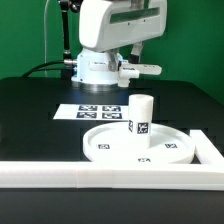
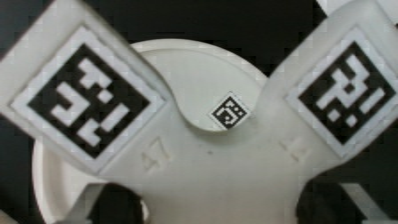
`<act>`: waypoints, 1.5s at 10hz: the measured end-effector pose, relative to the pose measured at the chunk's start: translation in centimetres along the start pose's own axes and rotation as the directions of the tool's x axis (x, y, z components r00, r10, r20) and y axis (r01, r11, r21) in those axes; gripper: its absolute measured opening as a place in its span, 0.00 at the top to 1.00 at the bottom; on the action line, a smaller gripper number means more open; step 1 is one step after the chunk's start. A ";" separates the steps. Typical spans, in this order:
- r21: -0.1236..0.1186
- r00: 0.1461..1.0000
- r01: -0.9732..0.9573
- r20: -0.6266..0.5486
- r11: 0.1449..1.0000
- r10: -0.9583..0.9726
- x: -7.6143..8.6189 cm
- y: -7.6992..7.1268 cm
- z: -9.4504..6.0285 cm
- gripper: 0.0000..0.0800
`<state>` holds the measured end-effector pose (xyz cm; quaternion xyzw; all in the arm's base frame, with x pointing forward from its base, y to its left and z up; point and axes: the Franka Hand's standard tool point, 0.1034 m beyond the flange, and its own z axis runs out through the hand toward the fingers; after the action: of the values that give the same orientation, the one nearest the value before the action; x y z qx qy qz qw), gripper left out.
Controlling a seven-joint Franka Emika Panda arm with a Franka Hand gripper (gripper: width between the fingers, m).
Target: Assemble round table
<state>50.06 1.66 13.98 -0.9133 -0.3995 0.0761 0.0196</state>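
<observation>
The large round disc [image 1: 140, 146] lies flat on the black table, near the front. The short cylindrical leg [image 1: 140, 113] stands upright on its middle, with a tag facing the camera. My gripper [image 1: 130, 68] is high above the table behind them. It is shut on the flat cross-shaped base [image 1: 143, 68], which it holds level in the air. In the wrist view the base [image 2: 205, 160] fills the picture, with two big tags on its arms and a small tag on the disc below showing between them. My fingertips show along the bottom edge there.
The marker board [image 1: 92, 110] lies flat behind the disc, below the gripper. A long white rail [image 1: 90, 176] runs along the table's front edge and turns back at the exterior view's right [image 1: 207, 148].
</observation>
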 end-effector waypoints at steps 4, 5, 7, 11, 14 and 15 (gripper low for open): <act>0.026 1.000 0.017 0.011 1.000 -0.017 7.5 0.8 -3.0 0.46; 0.027 1.000 0.019 0.013 0.999 -0.019 7.1 0.9 -2.8 0.46; 0.029 1.000 0.016 0.016 0.999 -0.016 6.9 0.9 -2.7 0.46; 0.028 1.000 0.023 0.008 0.999 -0.023 5.6 1.9 -1.6 0.46; 0.030 1.000 0.017 0.010 0.999 -0.017 5.3 2.1 -1.3 0.46; 0.030 1.000 0.016 0.011 0.999 -0.016 5.2 2.1 -1.0 0.46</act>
<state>55.26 4.09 14.13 -0.9092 -0.4059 0.0869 0.0319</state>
